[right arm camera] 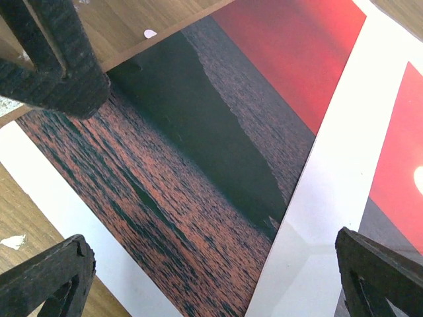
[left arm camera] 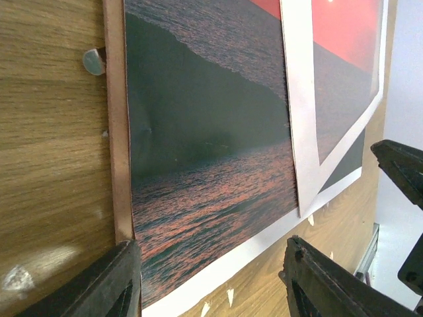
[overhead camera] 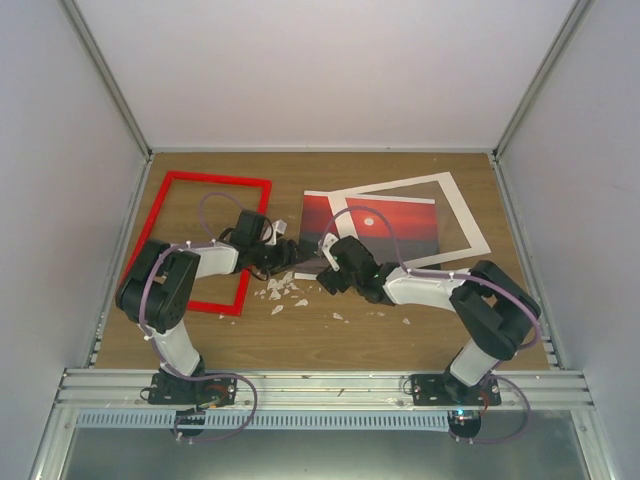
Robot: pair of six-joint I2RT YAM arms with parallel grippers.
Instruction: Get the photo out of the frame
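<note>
The red frame [overhead camera: 200,240] lies flat at the left of the table, with wood showing through its opening. The sunset photo [overhead camera: 370,225] lies apart from it at the middle, on a brown board whose edge [left arm camera: 117,132] shows along its side. A white mat border [overhead camera: 455,215] lies tilted over the photo's right part. My left gripper [overhead camera: 288,260] is open and empty just above the photo's near-left corner [left arm camera: 211,132]. My right gripper [overhead camera: 325,280] is open and empty over the same dark sea area [right arm camera: 198,145]. The two grippers are close together.
Several small white chips [overhead camera: 285,290] lie on the wood in front of the photo. The mat [right arm camera: 344,172] covers the photo's sun side. Grey walls close the table on three sides. The left arm lies over the frame's right rail.
</note>
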